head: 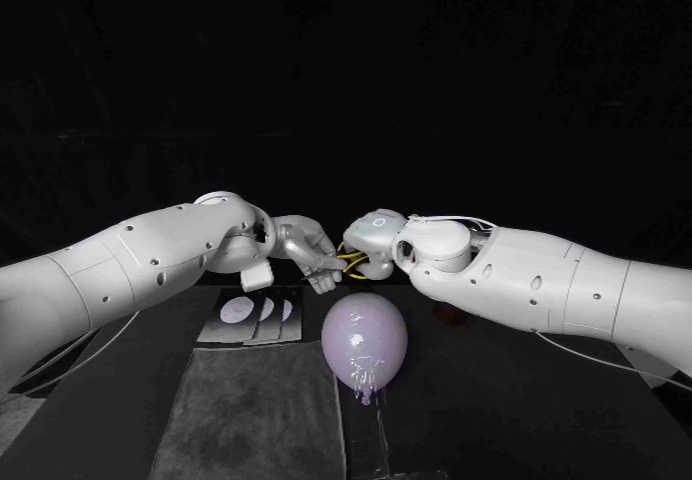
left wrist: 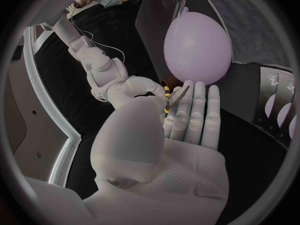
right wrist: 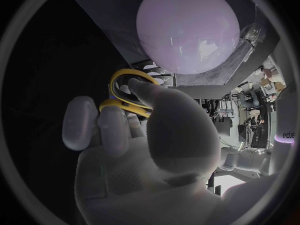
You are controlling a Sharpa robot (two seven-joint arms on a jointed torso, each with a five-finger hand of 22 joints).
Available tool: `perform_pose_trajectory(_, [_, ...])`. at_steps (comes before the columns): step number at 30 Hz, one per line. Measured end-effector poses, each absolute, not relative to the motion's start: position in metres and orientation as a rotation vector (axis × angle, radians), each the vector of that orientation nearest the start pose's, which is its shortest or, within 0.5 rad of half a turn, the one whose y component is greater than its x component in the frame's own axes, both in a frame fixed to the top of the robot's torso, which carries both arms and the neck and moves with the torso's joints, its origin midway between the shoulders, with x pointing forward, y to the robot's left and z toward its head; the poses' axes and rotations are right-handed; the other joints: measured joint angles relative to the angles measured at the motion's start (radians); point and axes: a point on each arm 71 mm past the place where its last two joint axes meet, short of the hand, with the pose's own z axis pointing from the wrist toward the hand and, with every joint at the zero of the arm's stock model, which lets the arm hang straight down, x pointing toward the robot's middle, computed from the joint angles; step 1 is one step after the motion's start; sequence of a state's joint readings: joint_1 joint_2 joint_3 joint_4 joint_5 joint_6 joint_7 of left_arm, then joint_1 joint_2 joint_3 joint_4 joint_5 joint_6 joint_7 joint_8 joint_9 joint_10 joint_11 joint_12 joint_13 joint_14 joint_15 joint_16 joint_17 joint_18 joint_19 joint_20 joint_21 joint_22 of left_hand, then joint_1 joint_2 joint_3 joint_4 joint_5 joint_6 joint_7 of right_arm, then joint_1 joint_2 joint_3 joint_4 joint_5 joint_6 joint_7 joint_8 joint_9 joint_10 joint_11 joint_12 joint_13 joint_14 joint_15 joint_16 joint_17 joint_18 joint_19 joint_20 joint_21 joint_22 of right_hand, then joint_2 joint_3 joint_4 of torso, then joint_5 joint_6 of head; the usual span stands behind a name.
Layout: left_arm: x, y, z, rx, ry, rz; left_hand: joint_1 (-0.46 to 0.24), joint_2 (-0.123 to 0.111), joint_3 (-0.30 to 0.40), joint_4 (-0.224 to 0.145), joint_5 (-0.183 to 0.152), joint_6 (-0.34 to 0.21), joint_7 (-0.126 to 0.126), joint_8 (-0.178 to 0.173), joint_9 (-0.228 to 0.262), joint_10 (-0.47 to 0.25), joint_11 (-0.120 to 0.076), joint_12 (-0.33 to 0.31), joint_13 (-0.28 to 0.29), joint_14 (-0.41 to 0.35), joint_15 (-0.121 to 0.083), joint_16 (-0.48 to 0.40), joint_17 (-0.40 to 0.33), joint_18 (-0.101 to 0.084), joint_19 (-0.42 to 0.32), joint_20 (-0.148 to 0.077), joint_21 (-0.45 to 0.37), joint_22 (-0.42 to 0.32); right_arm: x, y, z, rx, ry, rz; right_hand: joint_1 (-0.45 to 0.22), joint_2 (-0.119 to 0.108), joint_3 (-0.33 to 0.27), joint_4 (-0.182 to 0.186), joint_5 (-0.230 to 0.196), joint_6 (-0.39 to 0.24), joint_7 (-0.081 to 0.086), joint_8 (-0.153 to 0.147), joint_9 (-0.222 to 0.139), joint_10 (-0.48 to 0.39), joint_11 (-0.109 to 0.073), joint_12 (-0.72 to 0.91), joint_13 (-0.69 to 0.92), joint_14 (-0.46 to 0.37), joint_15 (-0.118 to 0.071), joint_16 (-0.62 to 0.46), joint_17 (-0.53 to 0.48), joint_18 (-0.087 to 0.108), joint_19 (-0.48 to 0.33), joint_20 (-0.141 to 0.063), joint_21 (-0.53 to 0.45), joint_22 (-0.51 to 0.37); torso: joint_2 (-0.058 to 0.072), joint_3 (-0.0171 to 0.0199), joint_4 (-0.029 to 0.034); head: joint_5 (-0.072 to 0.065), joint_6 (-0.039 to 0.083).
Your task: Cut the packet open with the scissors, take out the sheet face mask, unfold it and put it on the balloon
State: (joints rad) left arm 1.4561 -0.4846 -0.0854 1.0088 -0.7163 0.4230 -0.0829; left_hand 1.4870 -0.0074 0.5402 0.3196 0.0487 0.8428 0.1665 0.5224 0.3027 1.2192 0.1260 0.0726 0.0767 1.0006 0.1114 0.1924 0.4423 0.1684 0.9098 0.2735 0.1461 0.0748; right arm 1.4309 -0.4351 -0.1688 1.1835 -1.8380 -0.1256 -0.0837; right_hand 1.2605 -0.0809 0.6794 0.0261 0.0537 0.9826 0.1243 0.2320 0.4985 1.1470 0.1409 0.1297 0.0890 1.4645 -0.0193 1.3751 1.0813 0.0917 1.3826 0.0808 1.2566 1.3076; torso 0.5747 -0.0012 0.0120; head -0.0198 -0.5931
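A: Item one, scissors. Whereabouts?
B: Up in the air over the bench, between the two hands, beyond the far end of the balloon. Yellow handles, blades toward the left hand.
A: Holder?
B: Right hand. Closed round the yellow handles, fingers through and about the loops, seen plainly from the right wrist.
A: Left hand?
B: Fingers stretched out straight, side by side, nothing gripped. Just beside the blades, fingertips close to the right hand; cannot tell whether touching the metal.
A: Item two, balloon.
B: Pale lilac, egg-shaped, lying lengthwise at mid-bench, knotted end toward the robot. Just below and in front of the meeting hands, apart from both.
A: Item three, packets.
B: Three, laid side by side in a row, pale oval marks on dark fronts. On the robot's left of the balloon, near it but not touching. Untouched by either hand.
A: Remainder?
B: Grey mat, flat on the black bench, on the robot's side of the packets, alongside the balloon.
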Motion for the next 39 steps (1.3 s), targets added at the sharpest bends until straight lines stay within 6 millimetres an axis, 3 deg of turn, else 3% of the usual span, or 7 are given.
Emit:
perform_pose_trajectory(10, [0.5789, 0.1475, -0.1172, -0.128, 2.249, -1.031, 0.000, 0.000, 0.008, -0.005, 0.000, 0.000, 0.000, 0.004, 0.003, 0.004, -0.001, 0.000, 0.000, 0.003, -0.002, 0.000, 0.002, 0.000, 0.000, 0.000, 0.000, 0.000, 0.5489, -0.0779, -0.1358, -0.785, 1.574, 0.371, -0.083, 0.083, 0.014, -0.004, -0.001, -0.111, 0.049, -0.085, -0.019, 0.000, 0.000, -0.065, -0.025, 0.002, 0.019, -0.006, -0.005, -0.001, -0.003, 0.010, -0.002, 0.000, -0.001, 0.0011, -0.0011, 0.003, 0.000])
perform_pose_trajectory(15, [0.5783, 0.1474, -0.1182, -0.128, 2.250, -1.032, 0.000, 0.000, 0.008, -0.005, 0.000, -0.004, 0.004, 0.004, 0.008, 0.005, -0.002, 0.000, 0.001, 0.004, -0.001, 0.004, 0.004, -0.006, 0.004, -0.004, 0.000, 0.001, 0.5499, -0.0778, -0.1369, -0.787, 1.612, 0.372, -0.090, 0.090, 0.063, -0.002, -0.001, -0.155, 0.049, -0.119, -0.040, -0.040, -0.025, -0.067, -0.029, 0.003, 0.021, -0.022, -0.034, 0.000, -0.030, 0.025, -0.063, -0.013, -0.001, 0.0011, -0.0012, 0.001, -0.001])
perform_pose_trajectory(17, [0.5779, 0.1470, -0.1187, -0.130, 2.250, -1.037, 0.000, 0.000, 0.008, -0.005, 0.000, -0.004, 0.004, 0.004, 0.008, 0.006, -0.002, 0.000, 0.001, 0.004, -0.001, 0.004, 0.005, -0.001, 0.004, -0.004, 0.000, 0.001, 0.5505, -0.0777, -0.1378, -0.788, 1.632, 0.369, -0.090, 0.090, 0.124, 0.000, -0.001, -0.184, 0.041, -0.138, -0.063, -0.074, -0.050, -0.067, -0.029, -0.007, 0.010, -0.041, -0.066, 0.000, -0.053, 0.012, -0.100, -0.040, -0.001, 0.0011, -0.0012, -0.002, 0.002])
perform_pose_trajectory(21, [0.5772, 0.1470, -0.1201, -0.135, 2.251, -1.043, 0.000, 0.000, 0.008, -0.005, 0.000, -0.004, 0.004, 0.004, 0.008, 0.007, -0.001, 0.000, 0.001, 0.005, -0.001, 0.004, 0.005, 0.004, 0.004, -0.004, 0.000, 0.001, 0.5508, -0.0774, -0.1377, -0.789, 1.653, 0.366, -0.085, 0.085, 0.153, -0.001, -0.001, -0.207, 0.032, -0.131, -0.051, -0.109, -0.058, -0.066, -0.028, -0.004, 0.005, -0.045, -0.073, 0.000, -0.061, 0.003, -0.113, -0.050, -0.001, 0.0011, -0.0012, -0.001, 0.004])
perform_pose_trajectory(24, [0.5767, 0.1470, -0.1207, -0.141, 2.252, -1.049, 0.000, 0.000, 0.008, -0.005, -0.002, -0.005, 0.005, 0.004, 0.010, 0.007, 0.000, 0.000, 0.001, 0.005, -0.001, 0.004, 0.005, 0.004, 0.004, -0.004, 0.000, 0.001, 0.5509, -0.0771, -0.1375, -0.786, 1.661, 0.366, -0.085, 0.085, 0.164, -0.001, -0.001, -0.198, 0.027, -0.112, -0.041, -0.091, -0.040, -0.056, -0.022, -0.002, 0.005, -0.045, -0.070, 0.000, -0.061, 0.004, -0.112, -0.049, -0.001, 0.0011, -0.0012, -0.003, 0.003])
perform_pose_trajectory(28, [0.5757, 0.1464, -0.1211, -0.144, 2.252, -1.057, 0.000, 0.000, 0.008, -0.005, -0.002, -0.007, 0.007, 0.004, 0.010, 0.007, 0.000, 0.000, 0.001, 0.006, 0.001, 0.004, 0.005, 0.004, 0.004, -0.004, 0.000, 0.001, 0.5510, -0.0761, -0.1368, -0.779, 1.660, 0.368, -0.082, 0.082, 0.141, 0.013, -0.001, -0.100, 0.051, -0.059, -0.020, -0.039, 0.012, 0.023, 0.008, 0.001, 0.033, -0.045, -0.061, 0.000, -0.030, 0.020, -0.063, -0.012, -0.001, 0.0011, -0.0008, -0.005, 0.002])
perform_pose_trajectory(39, [0.5722, 0.1448, -0.1190, -0.148, 2.247, -1.080, -0.002, 0.001, 0.008, -0.005, -0.003, -0.006, 0.006, 0.006, 0.011, 0.007, 0.000, 0.000, 0.001, 0.003, -0.001, 0.004, 0.006, 0.003, 0.007, 0.000, 0.004, 0.001, 0.5525, -0.0774, -0.1358, -0.736, 1.638, 0.354, -0.086, 0.068, -0.062, 0.041, -0.002, 0.062, -0.054, 0.022, 0.024, 0.002, -0.009, 0.258, 0.142, 0.001, -0.048, -0.052, -0.072, -0.001, -0.012, -0.031, -0.046, 0.001, -0.001, 0.0006, -0.0001, -0.008, -0.001])
